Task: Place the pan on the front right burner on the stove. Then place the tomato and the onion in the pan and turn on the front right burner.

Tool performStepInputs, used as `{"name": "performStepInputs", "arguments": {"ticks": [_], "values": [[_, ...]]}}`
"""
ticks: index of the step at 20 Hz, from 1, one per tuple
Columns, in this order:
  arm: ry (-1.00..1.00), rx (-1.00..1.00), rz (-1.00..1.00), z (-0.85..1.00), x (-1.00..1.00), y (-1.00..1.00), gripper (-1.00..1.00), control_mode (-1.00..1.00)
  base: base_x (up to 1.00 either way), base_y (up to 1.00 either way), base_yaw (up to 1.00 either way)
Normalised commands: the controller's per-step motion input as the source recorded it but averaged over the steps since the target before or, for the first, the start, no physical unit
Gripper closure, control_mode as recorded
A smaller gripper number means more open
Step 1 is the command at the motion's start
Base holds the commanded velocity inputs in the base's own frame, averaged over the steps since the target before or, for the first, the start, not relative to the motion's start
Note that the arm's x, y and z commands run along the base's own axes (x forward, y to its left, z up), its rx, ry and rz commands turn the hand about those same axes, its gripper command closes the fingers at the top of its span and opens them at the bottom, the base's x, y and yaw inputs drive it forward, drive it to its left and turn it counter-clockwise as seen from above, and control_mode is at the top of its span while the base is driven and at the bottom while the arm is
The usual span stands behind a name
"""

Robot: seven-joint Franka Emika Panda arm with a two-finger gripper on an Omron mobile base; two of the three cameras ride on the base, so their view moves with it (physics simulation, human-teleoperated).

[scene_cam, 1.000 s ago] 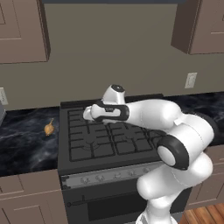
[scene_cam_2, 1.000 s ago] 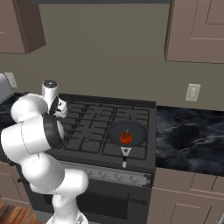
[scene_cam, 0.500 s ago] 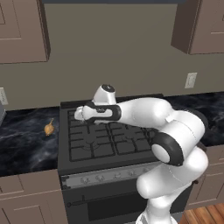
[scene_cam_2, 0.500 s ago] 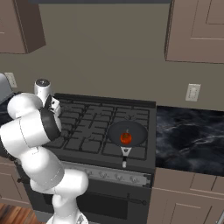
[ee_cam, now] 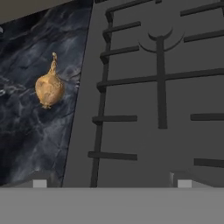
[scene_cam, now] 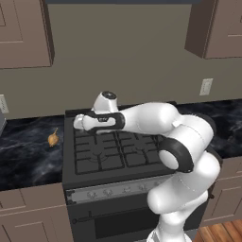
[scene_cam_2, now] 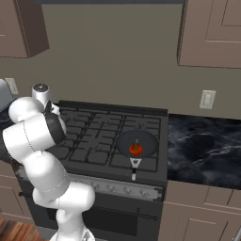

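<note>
The tomato [scene_cam_2: 135, 148] sits in the pan [scene_cam_2: 137, 143] on the stove's [scene_cam_2: 108, 141] front right burner. The onion [scene_cam: 53, 138] lies on the bench [scene_cam: 23, 156] beside the stove's left edge. The fingers [ee_cam: 39, 183] stand apart, empty.

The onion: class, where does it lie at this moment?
The onion lies on the dark marble counter left of the stove in the left base view, apart from the stove's edge. In the hand view it is upper left, beside the grates.
</note>
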Motion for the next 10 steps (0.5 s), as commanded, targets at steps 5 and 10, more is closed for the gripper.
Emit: {"name": "performStepInputs", "arguments": {"ticks": [5, 10], "values": [[0.0, 0.0, 0.0, 0.03, 0.15, 0.22, -1.0, -1.0, 0.0, 0.0, 0.0], [0.0, 0.0, 0.0, 0.0, 0.04, 0.48, -1.0, -1.0, 0.0, 0.0, 0.0]]}}
